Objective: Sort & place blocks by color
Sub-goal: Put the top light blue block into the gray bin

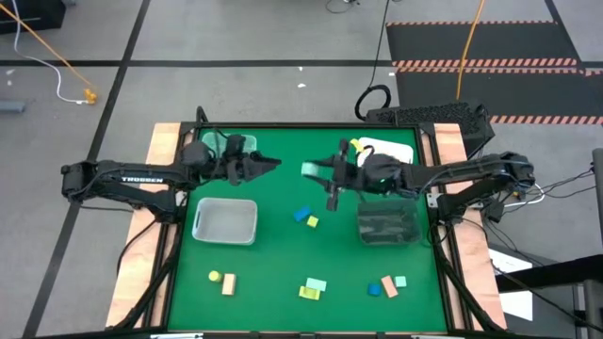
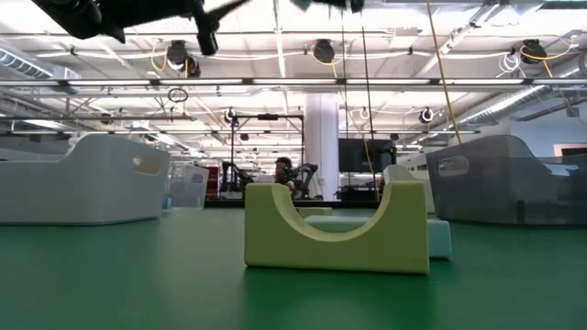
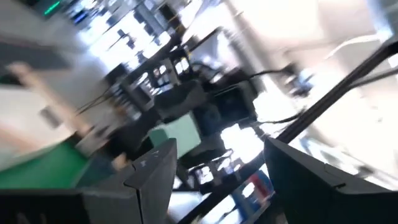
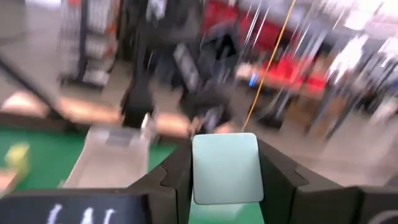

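My right gripper (image 1: 323, 170) hovers high over the middle of the table, shut on a mint-teal block (image 4: 225, 168). My left gripper (image 1: 270, 165) is open and empty, raised beside the clear tray (image 1: 226, 146) at the far left. Loose blocks lie flat on the green mat: a blue (image 1: 301, 215) and a yellow one (image 1: 313, 222) at the centre, a yellow (image 1: 214, 277) and a tan one (image 1: 228, 283) near left, mint (image 1: 317, 283) and yellow-green (image 1: 308, 292) near the middle, and blue (image 1: 375, 287), orange (image 1: 388, 285) and mint (image 1: 400, 281) near right. My right gripper pinches the mint-teal block between its two fingers (image 4: 177, 177), one on each of two opposite side faces (image 4: 202, 171). The fingers point roughly level toward the table's left. The block (image 1: 311, 169) is lifted clear of the mat, one square face toward the wrist camera.
A white tray (image 1: 224, 221) sits left of centre and a dark tray (image 1: 386, 224) right of centre. Another white tray (image 1: 391, 151) sits at the far right. In the low view a yellow-green arch block (image 2: 335, 234) stands close.
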